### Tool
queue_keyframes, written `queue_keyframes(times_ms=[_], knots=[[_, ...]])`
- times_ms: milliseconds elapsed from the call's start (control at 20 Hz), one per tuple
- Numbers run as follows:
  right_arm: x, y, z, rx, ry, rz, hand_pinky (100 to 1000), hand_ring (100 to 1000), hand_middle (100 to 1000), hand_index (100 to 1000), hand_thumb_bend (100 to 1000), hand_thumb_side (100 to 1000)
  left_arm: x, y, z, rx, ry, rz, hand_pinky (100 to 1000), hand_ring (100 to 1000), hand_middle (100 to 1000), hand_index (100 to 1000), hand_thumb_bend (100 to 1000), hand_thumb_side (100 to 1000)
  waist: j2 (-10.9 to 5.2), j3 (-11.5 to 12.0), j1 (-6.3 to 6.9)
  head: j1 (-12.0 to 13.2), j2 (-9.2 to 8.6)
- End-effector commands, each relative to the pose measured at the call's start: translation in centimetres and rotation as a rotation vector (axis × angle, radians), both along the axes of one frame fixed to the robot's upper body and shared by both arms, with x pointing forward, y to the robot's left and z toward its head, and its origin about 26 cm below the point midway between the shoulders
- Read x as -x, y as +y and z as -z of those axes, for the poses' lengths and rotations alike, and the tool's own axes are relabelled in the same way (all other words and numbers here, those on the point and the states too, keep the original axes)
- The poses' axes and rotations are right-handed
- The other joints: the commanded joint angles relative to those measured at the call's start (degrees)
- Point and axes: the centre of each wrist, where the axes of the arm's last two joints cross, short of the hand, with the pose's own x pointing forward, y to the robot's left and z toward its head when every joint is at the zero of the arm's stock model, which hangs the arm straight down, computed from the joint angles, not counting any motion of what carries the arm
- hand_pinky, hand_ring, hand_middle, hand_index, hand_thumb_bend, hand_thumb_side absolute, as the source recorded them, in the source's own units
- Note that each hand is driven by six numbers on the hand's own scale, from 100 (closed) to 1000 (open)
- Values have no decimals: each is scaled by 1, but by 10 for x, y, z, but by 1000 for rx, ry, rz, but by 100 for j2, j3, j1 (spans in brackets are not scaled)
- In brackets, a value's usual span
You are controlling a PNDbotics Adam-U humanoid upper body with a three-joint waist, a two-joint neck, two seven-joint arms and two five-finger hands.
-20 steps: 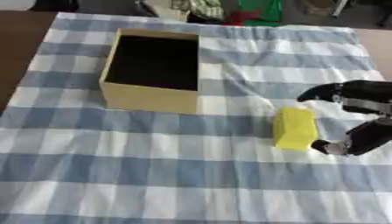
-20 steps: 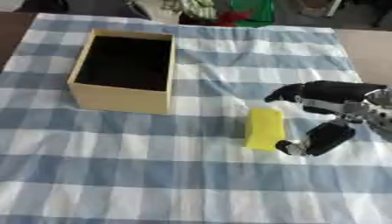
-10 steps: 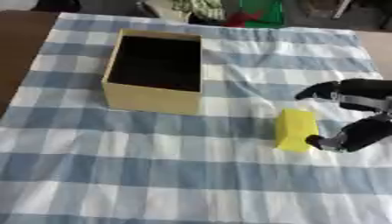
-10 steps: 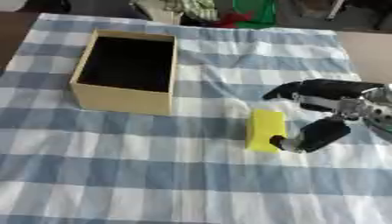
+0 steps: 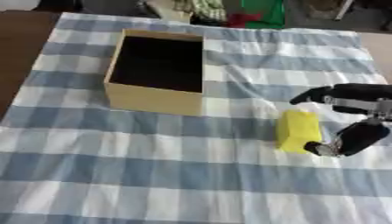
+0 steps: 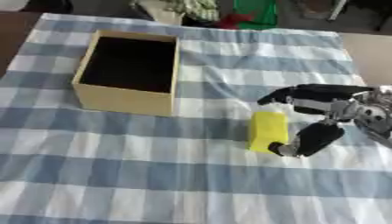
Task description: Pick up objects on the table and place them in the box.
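Notably, the yellow rectangular block point(image 6: 269, 130) lay on the blue-and-white checked tablecloth point(image 5: 153, 175), right of and nearer than the open tan cardboard box point(image 5: 157, 72). The right hand point(image 6: 325, 111) bracketed the block's right side, fingers point(image 6: 295, 93) spread apart, thumb point(image 6: 306, 139) at its near corner.

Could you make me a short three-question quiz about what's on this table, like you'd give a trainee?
1. True or false: the yellow block already lies inside the box.
2. Which robot hand is at the block? A) left B) right
3. Fill in: the box stands on a blue and white checked ____.

Key
1. False. The block lies on the cloth, to the right of the box, and the box looks empty.
2. B. The right robot hand comes in from the right, open, with fingers above the block's far end and the thumb at its near end.
3. Cloth.
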Motion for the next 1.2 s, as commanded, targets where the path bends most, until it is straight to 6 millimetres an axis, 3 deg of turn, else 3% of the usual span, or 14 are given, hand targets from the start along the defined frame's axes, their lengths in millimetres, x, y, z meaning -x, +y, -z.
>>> queue_keyframes(times_ms=[50,500,1200], knots=[[1,3,-8,6,-15,3,1000,988,943,1000,337,365,2,-1,-8,-9,-27,9,936,617,588,636,212,649,-78,-17,19,-10,-44],[0,7,-6,-36,7,63,1000,978,926,1000,283,445,2,-2,-8,-7,-24,13,937,617,589,636,209,652,-91,-12,15,-29,-102],[-1,17,9,2,77,109,982,972,867,1000,343,427,1,-3,-8,-8,-24,15,939,616,590,634,205,654,-47,22,-5,-68,-91]])
